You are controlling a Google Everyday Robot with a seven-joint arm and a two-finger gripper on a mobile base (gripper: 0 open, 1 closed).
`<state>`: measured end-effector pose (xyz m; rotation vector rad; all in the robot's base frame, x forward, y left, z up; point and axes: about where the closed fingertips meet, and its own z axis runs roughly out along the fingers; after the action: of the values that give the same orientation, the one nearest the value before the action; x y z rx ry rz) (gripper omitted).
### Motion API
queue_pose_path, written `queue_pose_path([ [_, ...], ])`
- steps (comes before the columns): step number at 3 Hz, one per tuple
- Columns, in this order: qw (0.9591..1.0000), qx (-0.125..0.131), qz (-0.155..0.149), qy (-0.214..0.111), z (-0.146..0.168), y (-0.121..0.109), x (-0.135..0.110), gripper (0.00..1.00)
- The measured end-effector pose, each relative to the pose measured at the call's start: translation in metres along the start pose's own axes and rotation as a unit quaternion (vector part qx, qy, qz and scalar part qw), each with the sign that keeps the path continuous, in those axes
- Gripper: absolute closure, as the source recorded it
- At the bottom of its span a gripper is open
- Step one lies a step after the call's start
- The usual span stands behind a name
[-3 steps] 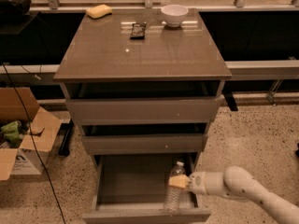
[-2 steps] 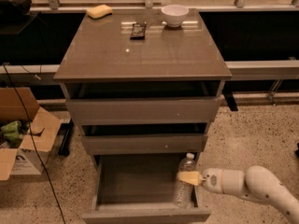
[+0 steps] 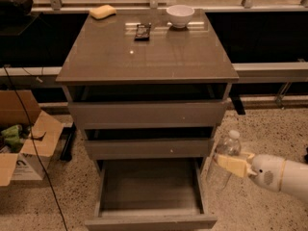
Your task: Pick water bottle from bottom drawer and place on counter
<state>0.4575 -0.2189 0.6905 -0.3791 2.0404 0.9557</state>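
The water bottle (image 3: pixel 226 154), clear plastic with a white cap, hangs upright in my gripper (image 3: pixel 227 161) to the right of the cabinet, beside the middle drawer and outside the bottom drawer (image 3: pixel 150 186). The gripper's yellowish fingers (image 3: pixel 232 165) are shut around the bottle's middle; the white arm comes in from the lower right. The bottom drawer is pulled open and holds nothing that I can see. The counter (image 3: pixel 144 57) is the glossy grey-brown top, well above the bottle.
On the counter stand a white bowl (image 3: pixel 180 15), a yellow sponge (image 3: pixel 103 11) and a small dark packet (image 3: pixel 143 31), all at the back. The two upper drawers stand slightly open. An open cardboard box (image 3: pixel 21 138) and a black cable (image 3: pixel 29 134) lie left of the cabinet.
The gripper has lifted the bottle up out of the bottom drawer's right side and carried it right, clear of the cabinet.
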Motion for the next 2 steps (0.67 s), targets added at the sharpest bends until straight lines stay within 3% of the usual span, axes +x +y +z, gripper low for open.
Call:
queue_pose_path([
  [1,0.9961,0.004,-0.072,-0.051,-0.054,0.047,-0.083,1.00],
  [2,0.9904,0.002,-0.111,-0.081,-0.085,0.076,-0.133,1.00],
])
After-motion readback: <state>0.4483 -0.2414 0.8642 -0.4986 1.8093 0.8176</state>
